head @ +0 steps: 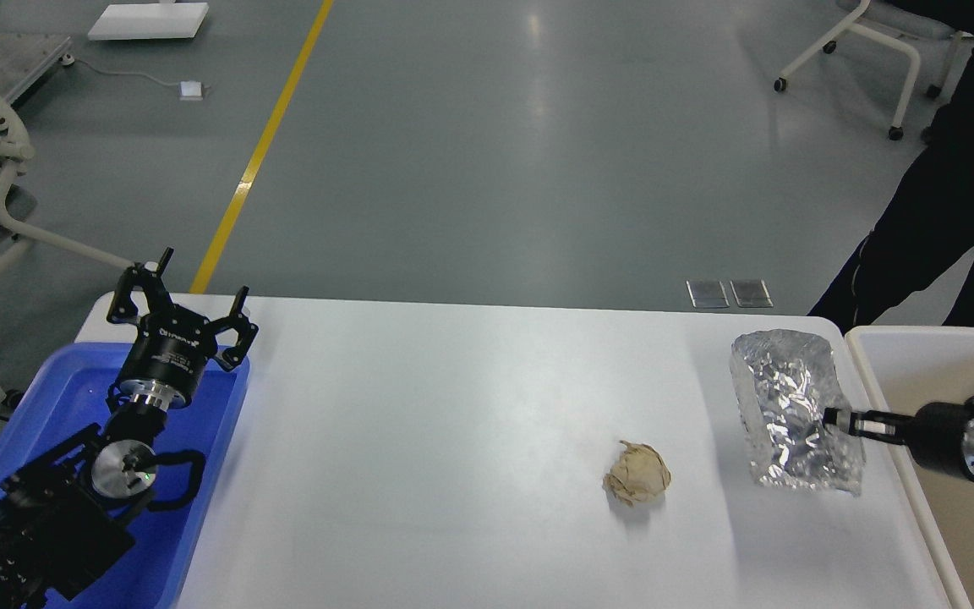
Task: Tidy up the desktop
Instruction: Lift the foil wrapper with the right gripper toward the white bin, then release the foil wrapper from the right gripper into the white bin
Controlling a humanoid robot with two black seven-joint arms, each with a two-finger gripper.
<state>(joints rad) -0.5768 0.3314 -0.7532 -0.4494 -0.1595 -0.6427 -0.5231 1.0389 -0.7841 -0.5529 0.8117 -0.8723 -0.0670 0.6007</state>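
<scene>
The desktop is a wide white tabletop with rounded corners. A crumpled beige paper ball lies on it right of centre. A crinkled silver foil bag hangs from my right gripper above the table near the right edge. My right gripper comes in from the right, and its thin tip holds the bag's right side. Its two fingers cannot be told apart. My left gripper is open and empty, held over the far end of the blue tray at the left.
A cream-white deep bin stands against the table's right edge, under my right arm. A person in dark clothes stands beyond the far right corner. A chair base is at the far left on the grey floor.
</scene>
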